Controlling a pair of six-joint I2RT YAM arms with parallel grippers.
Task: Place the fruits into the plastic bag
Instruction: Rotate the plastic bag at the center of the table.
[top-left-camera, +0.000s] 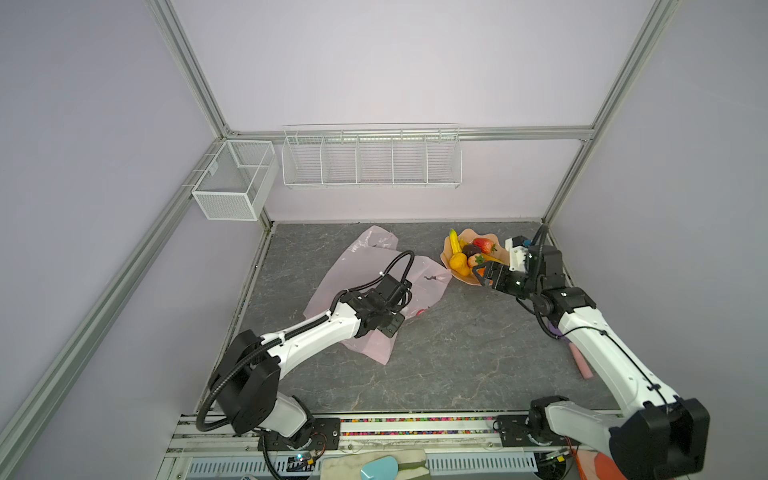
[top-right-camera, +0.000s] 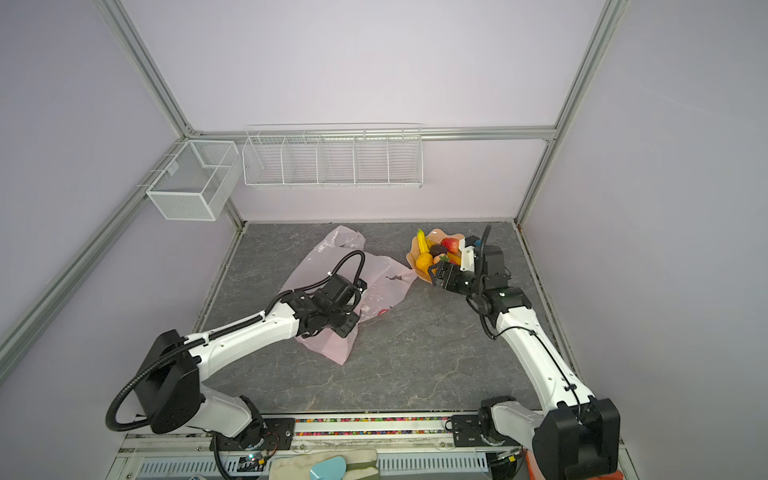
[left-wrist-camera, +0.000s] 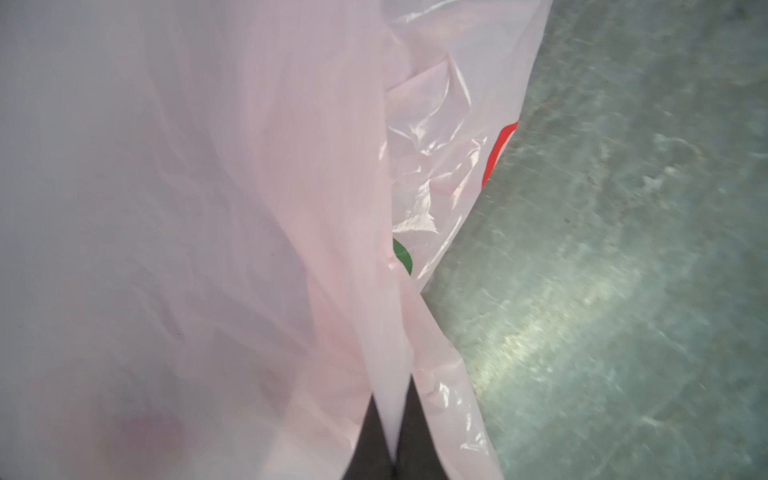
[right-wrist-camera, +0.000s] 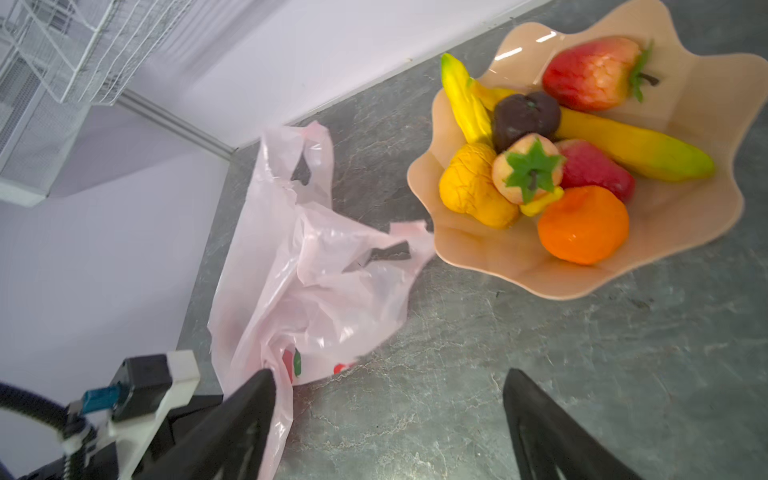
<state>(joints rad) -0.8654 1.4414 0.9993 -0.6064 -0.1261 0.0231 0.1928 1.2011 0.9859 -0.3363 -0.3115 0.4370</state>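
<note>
You've got a peach bowl (right-wrist-camera: 490, 257) far right on the grey table (top-left-camera: 436, 353), wire rack (top-left-camera: 372, 160) on the far wall, mesh basket (top-left-camera: 232, 183) left.

The thin, pale pink plastic bag (top-left-camera: 365, 257) lies crumpled in the middle of the table (top-left-camera: 457, 353), with its handles toward the far side. Just right of it, a peach bowl (right-wrist-camera: 498, 257) holds two yellow bananas (right-wrist-camera: 631, 145), two strawberries (right-wrist-camera: 592, 75), a smooth red fruit, a lumpy yellow fruit, a tangerine (right-wrist-camera: 582, 224) and a dark fruit (right-wrist-camera: 525, 116), all piled together.

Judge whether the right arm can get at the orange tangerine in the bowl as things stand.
Probably yes: the right gripper is open and empty by the bowl, and the tangerine lies uncovered on its near side.
</note>
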